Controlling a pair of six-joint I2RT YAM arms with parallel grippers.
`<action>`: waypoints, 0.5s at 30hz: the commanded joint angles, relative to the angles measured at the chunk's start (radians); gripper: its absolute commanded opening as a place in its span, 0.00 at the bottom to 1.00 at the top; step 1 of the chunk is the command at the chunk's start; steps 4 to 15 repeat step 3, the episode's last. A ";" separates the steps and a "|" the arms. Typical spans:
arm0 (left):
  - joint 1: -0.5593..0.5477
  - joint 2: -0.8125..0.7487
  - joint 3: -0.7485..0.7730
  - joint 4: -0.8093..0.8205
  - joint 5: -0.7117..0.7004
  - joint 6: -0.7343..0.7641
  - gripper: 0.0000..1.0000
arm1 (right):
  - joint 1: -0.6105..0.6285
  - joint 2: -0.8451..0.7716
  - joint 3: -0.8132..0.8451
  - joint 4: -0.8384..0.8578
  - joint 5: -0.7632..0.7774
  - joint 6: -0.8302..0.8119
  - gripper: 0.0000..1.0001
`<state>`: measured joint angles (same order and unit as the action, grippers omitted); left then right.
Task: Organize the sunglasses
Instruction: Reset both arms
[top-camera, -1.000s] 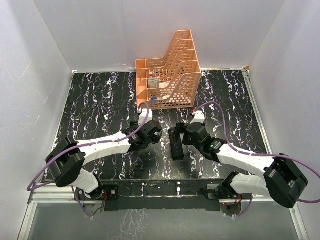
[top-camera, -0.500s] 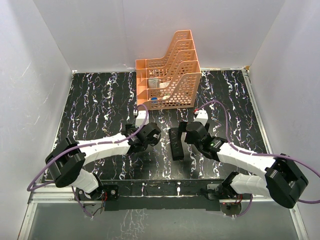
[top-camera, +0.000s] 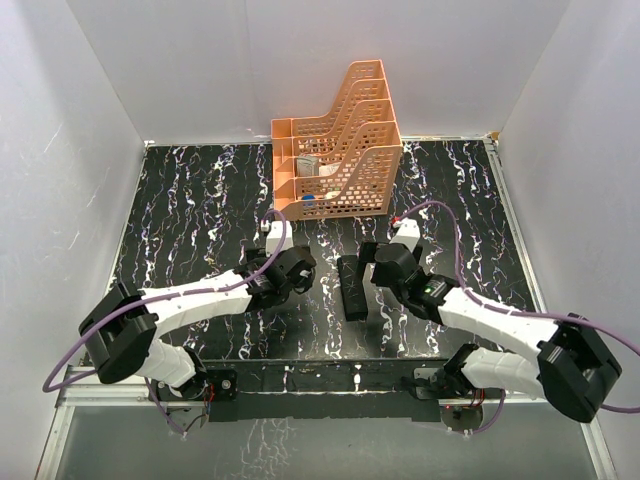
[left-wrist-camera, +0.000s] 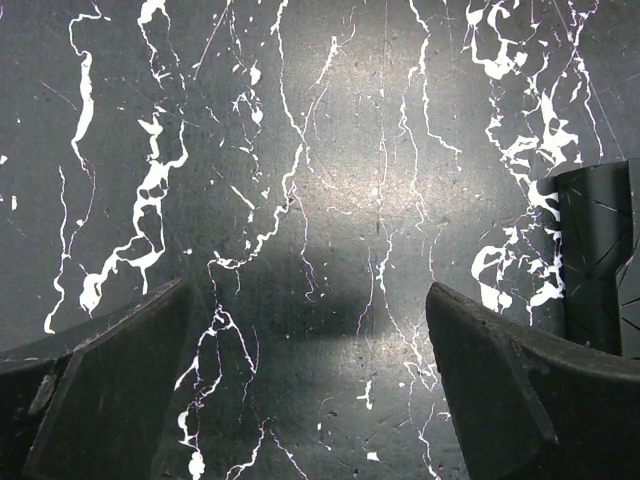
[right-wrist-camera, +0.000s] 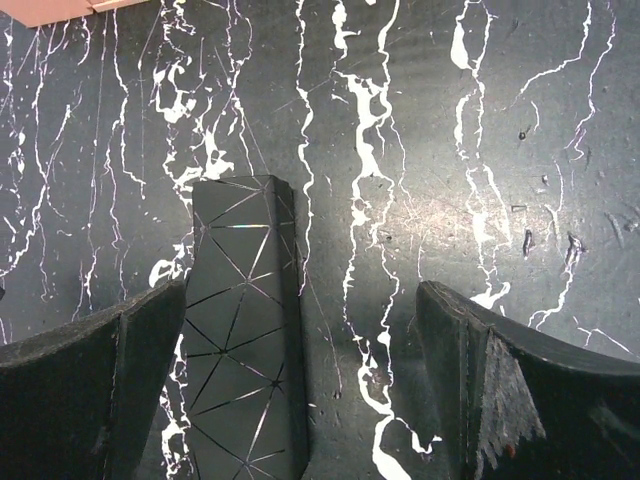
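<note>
The long black case lies shut on the marbled table between my two arms. No folded pair with a thin blue frame shows in any view. My left gripper is open and empty over bare table, a little left of the case. In the left wrist view the case's end sits at the right edge. My right gripper is open and empty just right of the case's far end. In the right wrist view the case lies beside the left finger.
An orange slotted desk rack stands at the back centre, with small pale and blue items in its front slots that are too small to identify. White walls close in the table on three sides.
My left gripper has opened wider. My right gripper has shifted slightly right. The case has not moved.
</note>
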<state>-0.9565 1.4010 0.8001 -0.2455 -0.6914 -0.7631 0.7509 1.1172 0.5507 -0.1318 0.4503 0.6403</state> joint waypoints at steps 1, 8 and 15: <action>0.006 -0.024 0.019 -0.010 -0.011 0.011 0.98 | 0.002 -0.041 0.010 0.049 0.022 -0.008 0.98; 0.006 -0.028 0.017 -0.010 -0.010 0.009 0.98 | 0.001 -0.048 0.008 0.045 0.015 -0.010 0.98; 0.006 -0.028 0.017 -0.010 -0.010 0.009 0.98 | 0.001 -0.048 0.008 0.045 0.015 -0.010 0.98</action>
